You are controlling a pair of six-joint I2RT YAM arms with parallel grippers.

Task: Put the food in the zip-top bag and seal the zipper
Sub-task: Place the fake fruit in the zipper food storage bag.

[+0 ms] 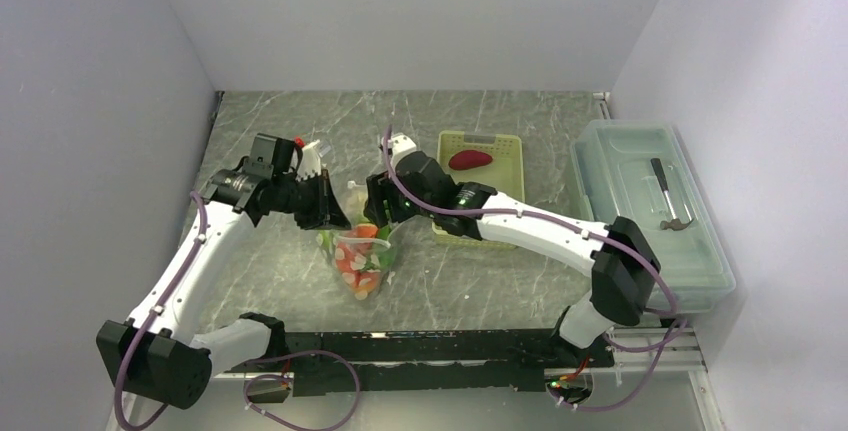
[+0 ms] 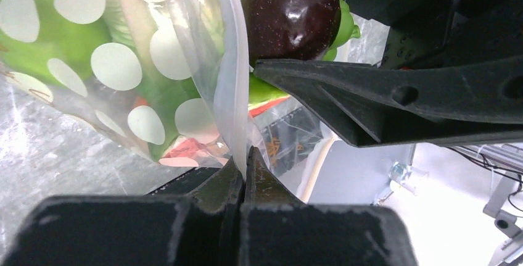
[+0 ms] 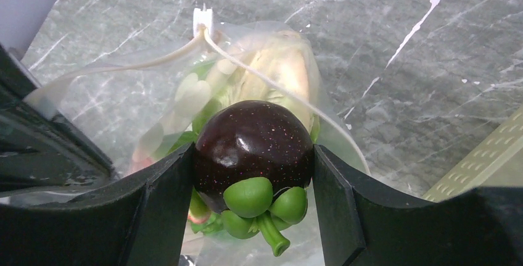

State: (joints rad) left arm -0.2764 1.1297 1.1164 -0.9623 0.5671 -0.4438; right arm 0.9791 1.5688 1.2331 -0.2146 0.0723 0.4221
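Observation:
The zip-top bag [image 1: 362,263] hangs mouth-up over the table, clear with white dots, holding green, red and orange food. My left gripper [image 2: 245,161] is shut on the bag's mouth edge, pinching the whitish zipper [image 2: 237,93] strip. My right gripper [image 3: 253,167] is shut on a dark purple fruit [image 3: 253,142] with a green stem cap, held just above the open mouth of the bag [image 3: 185,93]. In the top view the right gripper [image 1: 385,213] meets the left gripper [image 1: 325,206] over the bag. A white slider tab [image 3: 202,16] sits at the zipper's far end.
A yellow-green basket [image 1: 505,186] stands right of the bag with a red piece [image 1: 470,159] in it. A clear lidded box [image 1: 645,241] at the far right holds a small hammer-like tool [image 1: 668,199]. Grey walls close in the marbled table on three sides.

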